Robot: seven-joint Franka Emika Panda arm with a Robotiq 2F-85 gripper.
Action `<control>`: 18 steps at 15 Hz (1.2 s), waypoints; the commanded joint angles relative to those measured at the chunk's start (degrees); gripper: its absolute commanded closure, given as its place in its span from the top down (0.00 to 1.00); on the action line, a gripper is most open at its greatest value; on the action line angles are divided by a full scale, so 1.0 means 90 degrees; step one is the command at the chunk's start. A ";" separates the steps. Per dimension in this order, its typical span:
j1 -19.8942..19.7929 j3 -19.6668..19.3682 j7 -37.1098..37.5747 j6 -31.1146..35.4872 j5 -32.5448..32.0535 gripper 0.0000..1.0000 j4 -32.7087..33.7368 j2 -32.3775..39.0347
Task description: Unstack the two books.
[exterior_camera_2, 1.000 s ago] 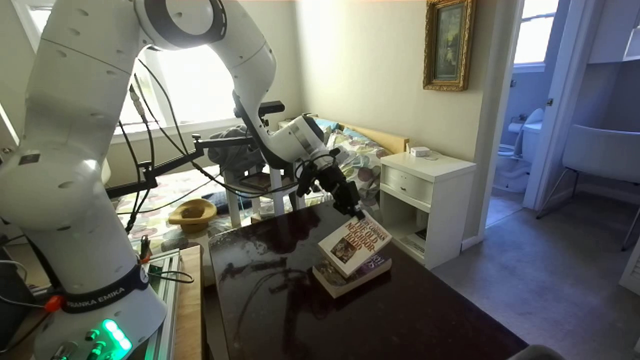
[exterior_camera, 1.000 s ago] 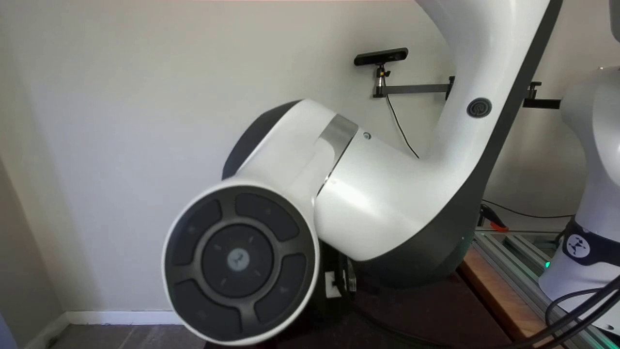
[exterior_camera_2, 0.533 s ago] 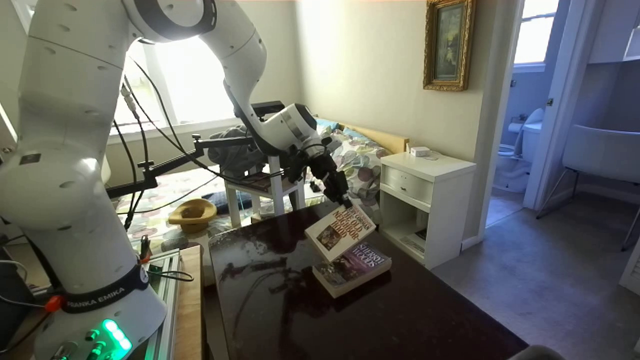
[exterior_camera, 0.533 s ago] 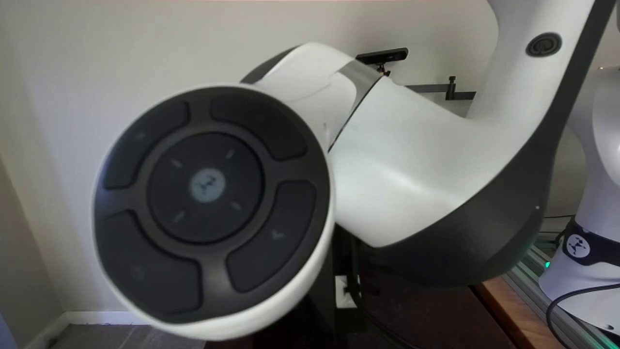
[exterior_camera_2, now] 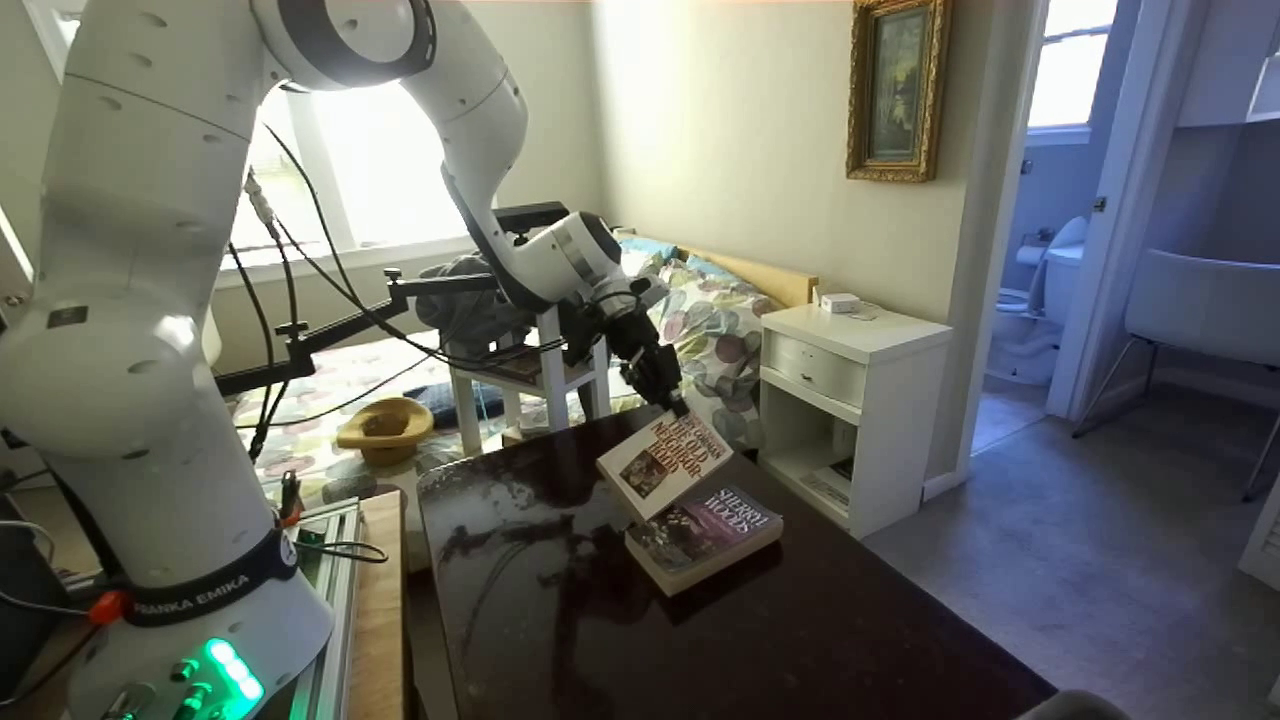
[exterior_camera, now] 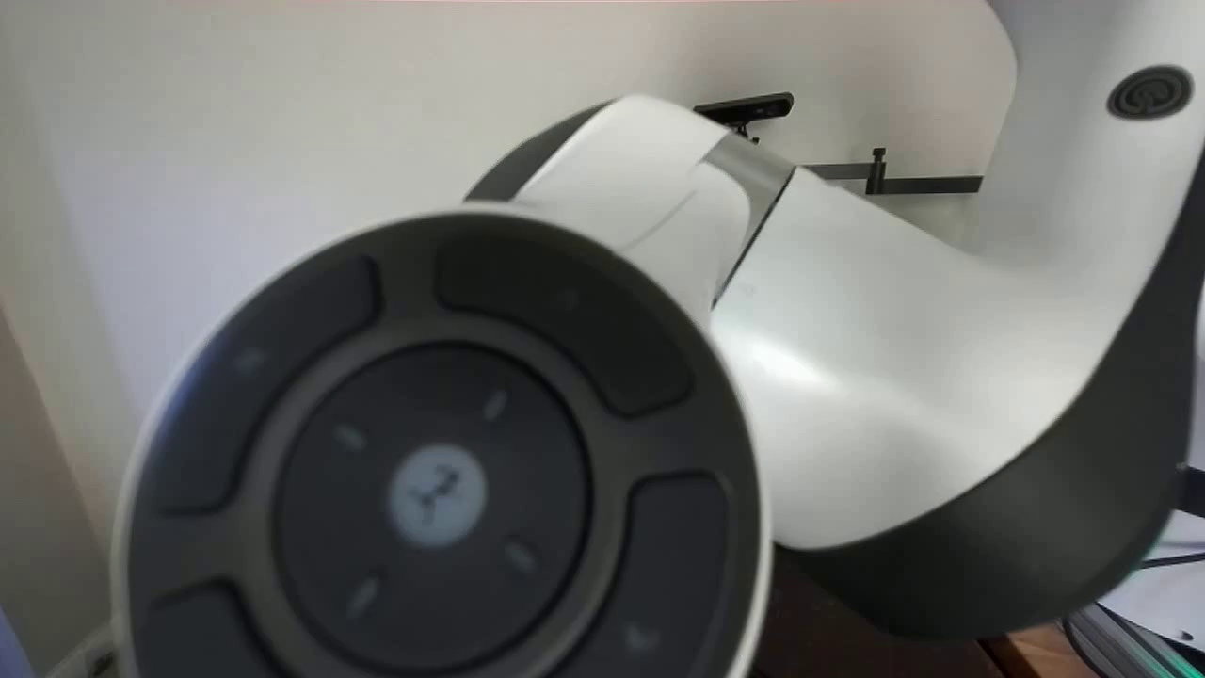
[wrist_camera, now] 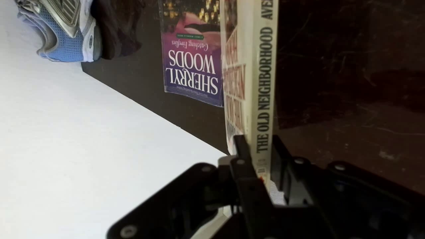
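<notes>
- On the left of an exterior view, the white arm (exterior_camera_2: 150,210) stands and bends toward the middle.
- Next is a yellow hat (exterior_camera_2: 385,440).
- Near the middle comes the claw (wrist_camera: 258,138), pinching the beige book (exterior_camera_2: 665,463) across its thickness by the top end of the spine, as the wrist view shows; the book hangs tilted, its lower corner seen against the purple book (exterior_camera_2: 705,542); whether the two touch, I cannot tell.
- Just right, the purple book lies flat, cover up, on the dark surface (exterior_camera_2: 850,630).
- Beyond stand a white nightstand (exterior_camera_2: 905,430) and, farthest right, a white chair (exterior_camera_2: 1205,310).
</notes>
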 commanded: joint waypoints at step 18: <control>0.0029 0.0038 -0.0159 0.0369 0.0564 0.95 0.0274 0.0135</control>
